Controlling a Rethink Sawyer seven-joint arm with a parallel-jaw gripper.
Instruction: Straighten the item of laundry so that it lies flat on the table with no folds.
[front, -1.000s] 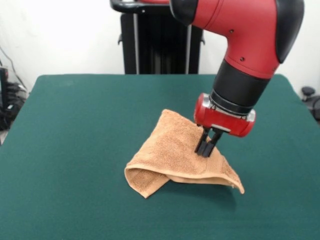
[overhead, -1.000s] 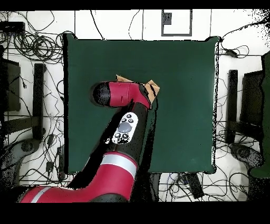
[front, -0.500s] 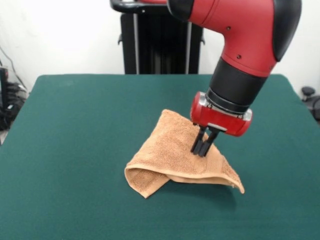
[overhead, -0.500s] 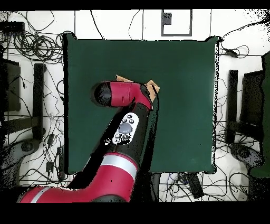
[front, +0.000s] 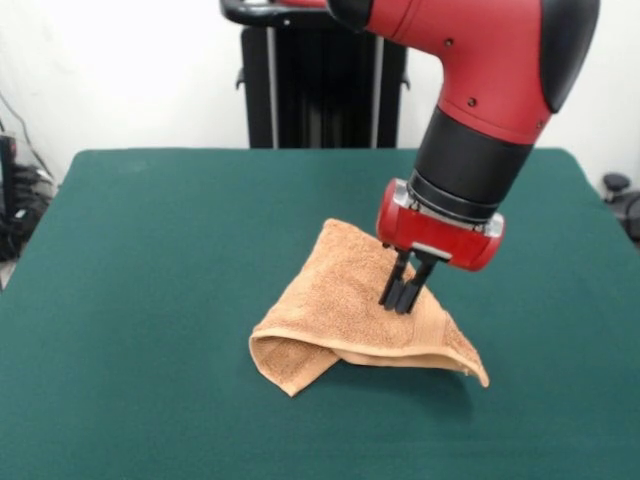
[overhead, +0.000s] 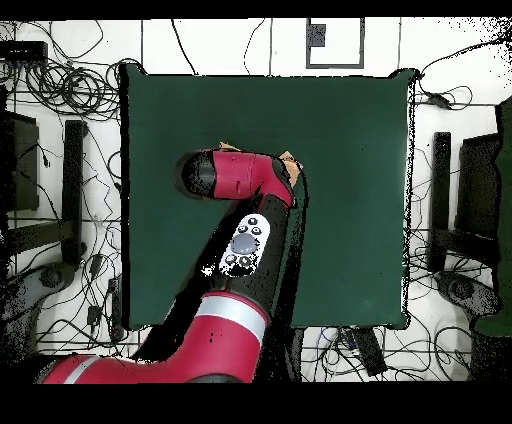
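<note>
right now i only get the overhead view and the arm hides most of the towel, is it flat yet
Observer: No. The front view shows the towel folded over into a rough triangle on the table.
Operator: where's the gripper
Observer: The gripper is shut, with its tips above the towel.
Operator: any edge raised
Observer: Yes, the front right corner sits off the table with shadow under it.
</note>
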